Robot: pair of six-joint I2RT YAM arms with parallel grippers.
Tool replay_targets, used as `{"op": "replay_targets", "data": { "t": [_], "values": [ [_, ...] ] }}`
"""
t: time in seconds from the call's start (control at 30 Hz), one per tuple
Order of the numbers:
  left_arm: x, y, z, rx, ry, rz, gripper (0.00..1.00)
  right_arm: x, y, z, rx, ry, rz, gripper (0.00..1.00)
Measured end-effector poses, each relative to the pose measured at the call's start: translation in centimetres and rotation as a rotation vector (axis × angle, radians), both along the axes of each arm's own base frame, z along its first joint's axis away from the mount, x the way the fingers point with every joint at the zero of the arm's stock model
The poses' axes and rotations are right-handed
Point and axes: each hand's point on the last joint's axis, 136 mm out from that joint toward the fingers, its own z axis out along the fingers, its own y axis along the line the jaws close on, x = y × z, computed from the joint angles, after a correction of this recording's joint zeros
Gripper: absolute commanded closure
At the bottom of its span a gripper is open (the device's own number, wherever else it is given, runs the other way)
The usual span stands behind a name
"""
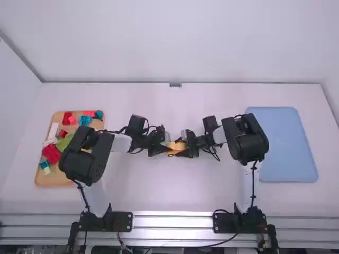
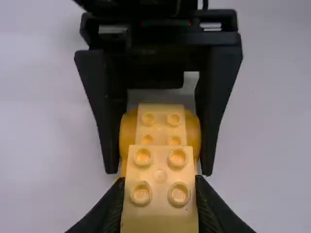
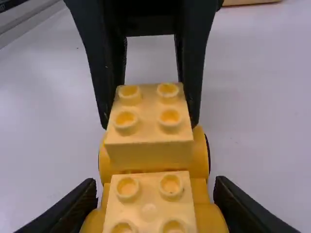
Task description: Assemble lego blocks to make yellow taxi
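In the high view, my left gripper (image 1: 166, 146) and right gripper (image 1: 183, 148) meet at a small yellow car (image 1: 172, 154) mid-table. My left gripper (image 2: 160, 187) is shut on a yellow block (image 2: 161, 167) with studs on top, seen in the left wrist view. That block (image 3: 149, 131) rises above the orange-yellow wheeled base (image 3: 200, 158); its seating underneath is hidden. On the base's other end is a second yellow block (image 3: 150, 201), lower than the first. My right gripper (image 3: 155, 189) is shut on the sides of the base at that end.
A wooden tray (image 1: 50, 179) at the left holds several red, teal and green blocks and a white piece, partly behind the left arm. A blue tray (image 1: 288, 143) lies at the right, beyond the right arm.
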Motion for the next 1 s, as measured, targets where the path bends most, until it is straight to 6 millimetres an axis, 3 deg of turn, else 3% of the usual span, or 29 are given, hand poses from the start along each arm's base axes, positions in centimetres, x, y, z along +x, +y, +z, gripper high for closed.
{"op": "replay_targets", "data": {
  "t": [1.0],
  "values": [
    [-0.3, 0.05, -0.5, 0.024, -0.014, -0.018, 0.97, -0.03, 0.02, 0.1, 0.006, 0.003, 0.001, 0.47]
  ]
}}
